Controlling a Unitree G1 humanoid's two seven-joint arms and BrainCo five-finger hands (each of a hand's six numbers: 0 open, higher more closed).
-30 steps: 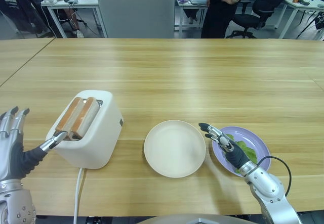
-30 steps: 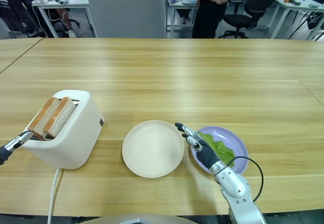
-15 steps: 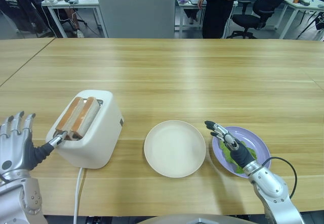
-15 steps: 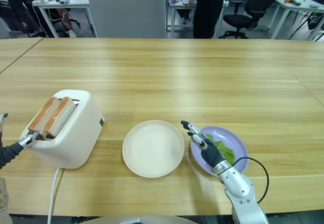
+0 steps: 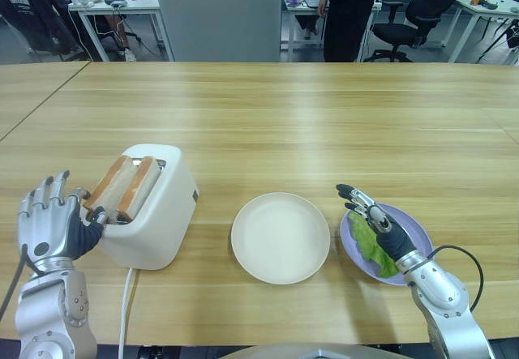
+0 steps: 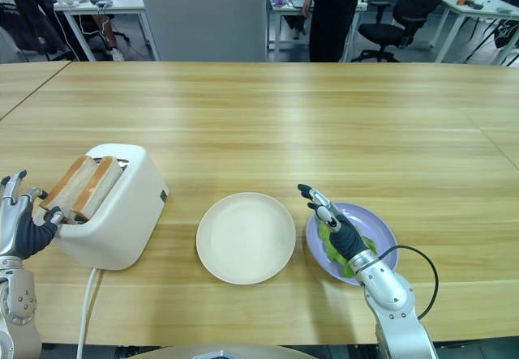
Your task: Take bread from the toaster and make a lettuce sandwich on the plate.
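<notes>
A white toaster (image 5: 154,213) stands at the left with two bread slices (image 5: 123,187) upright in its slots. My left hand (image 5: 53,224) is open at the toaster's near left corner, its thumb against the end of the slices. An empty cream plate (image 5: 280,237) lies in the middle. To its right sits a purple plate (image 5: 409,228) with green lettuce (image 5: 367,240). My right hand (image 5: 371,220) hangs open over the purple plate's left part, fingers stretched toward the far left, just above the lettuce.
The toaster's white cord (image 5: 125,310) runs off the near table edge. Wide bare wooden table (image 5: 284,116) stretches behind the plates. Desks, chairs and people stand in the room beyond the far edge.
My left hand has risen and come in to the toaster's near left corner. My right hand has shifted right, further over the purple plate and lettuce.
</notes>
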